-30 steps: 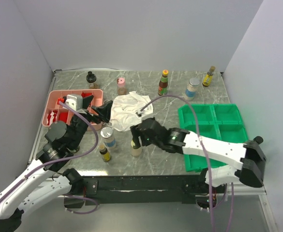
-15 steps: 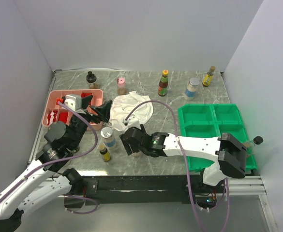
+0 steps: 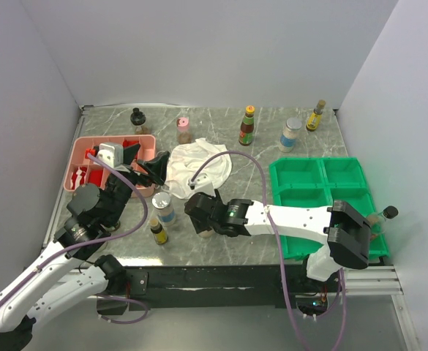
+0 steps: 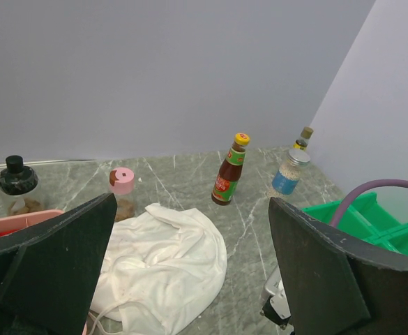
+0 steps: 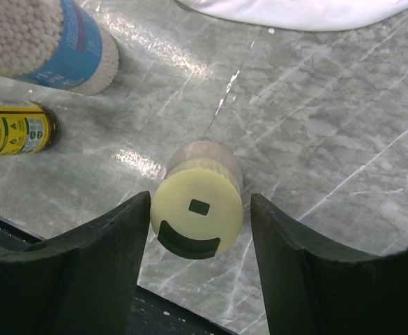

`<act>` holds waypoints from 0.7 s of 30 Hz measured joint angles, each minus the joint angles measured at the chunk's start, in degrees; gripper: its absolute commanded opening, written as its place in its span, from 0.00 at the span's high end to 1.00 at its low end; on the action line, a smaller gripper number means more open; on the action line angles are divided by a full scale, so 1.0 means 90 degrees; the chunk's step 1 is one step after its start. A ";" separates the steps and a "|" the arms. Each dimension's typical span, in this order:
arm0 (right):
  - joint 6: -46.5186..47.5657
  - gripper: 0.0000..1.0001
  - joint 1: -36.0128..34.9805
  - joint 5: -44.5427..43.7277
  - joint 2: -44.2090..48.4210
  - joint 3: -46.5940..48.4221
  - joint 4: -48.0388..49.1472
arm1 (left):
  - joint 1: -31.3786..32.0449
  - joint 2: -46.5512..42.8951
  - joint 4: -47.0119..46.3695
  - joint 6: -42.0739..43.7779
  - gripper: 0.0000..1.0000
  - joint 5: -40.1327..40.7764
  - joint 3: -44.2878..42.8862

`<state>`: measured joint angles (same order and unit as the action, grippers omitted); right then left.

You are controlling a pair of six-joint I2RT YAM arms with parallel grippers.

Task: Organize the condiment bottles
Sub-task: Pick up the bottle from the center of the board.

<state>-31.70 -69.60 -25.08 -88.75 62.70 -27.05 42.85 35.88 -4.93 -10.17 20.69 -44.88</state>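
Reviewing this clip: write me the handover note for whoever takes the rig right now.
Left gripper: open, empty, by the pink tray.
Right gripper: open, straddling the cream-capped jar at the front, not clamped.
Back row: black-capped jar, pink-capped jar, red sauce bottle, silver-capped jar, amber bottle.
Front: blue-labelled jar, yellow-labelled bottle.
Done: one black-capped bottle in the green tray.
To do: grip that jar, then sort the rest.
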 measured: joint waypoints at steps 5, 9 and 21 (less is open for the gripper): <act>-0.0051 0.61 0.0000 0.0010 0.0000 -0.0002 -0.0029 | 0.0000 0.0000 0.0000 0.0000 0.03 0.0000 0.0000; -0.0121 0.70 -0.0002 -0.0024 0.0000 -0.0002 -0.0036 | 0.0000 -0.0002 0.0000 0.0002 0.03 0.0002 0.0000; -0.0971 1.00 0.0182 -0.0850 0.0185 0.0253 -0.1129 | 0.0000 0.0015 0.0000 0.0000 0.03 0.0000 0.0000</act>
<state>-40.45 -67.96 -32.73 -87.09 64.97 -37.21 42.85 36.01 -4.93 -10.17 20.69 -44.88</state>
